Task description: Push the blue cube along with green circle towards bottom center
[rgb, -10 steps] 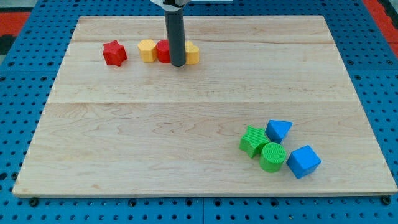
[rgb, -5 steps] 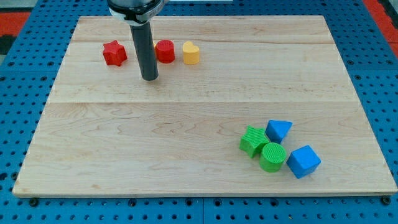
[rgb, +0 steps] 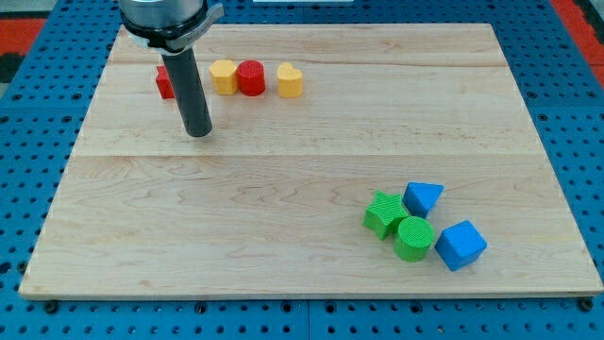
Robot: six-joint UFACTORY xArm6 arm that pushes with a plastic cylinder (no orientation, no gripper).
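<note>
Wooden board [rgb: 283, 189] on blue pegboard [rgb: 28, 142], blocks scattered.

The surface [rgb: 283, 189] is pale wood with fine grain, set on a blue pegboard [rgb: 28, 142]. The rod is dark grey to its tip [rgb: 198, 134]. The cube [rgb: 461, 246] and triangle [rgb: 422, 197] are blue. The circle [rgb: 413, 238] and the block beside it [rgb: 385, 213] are ribbed green. Red blocks [rgb: 250, 77] [rgb: 163, 83] and yellow blocks [rgb: 223, 76] [rgb: 290, 81] complete the set.

blue cube [rgb: 461, 245]: view's bottom right, tilted | green circle [rgb: 414, 237]: ribbed disc, touching cube's left side
</note>
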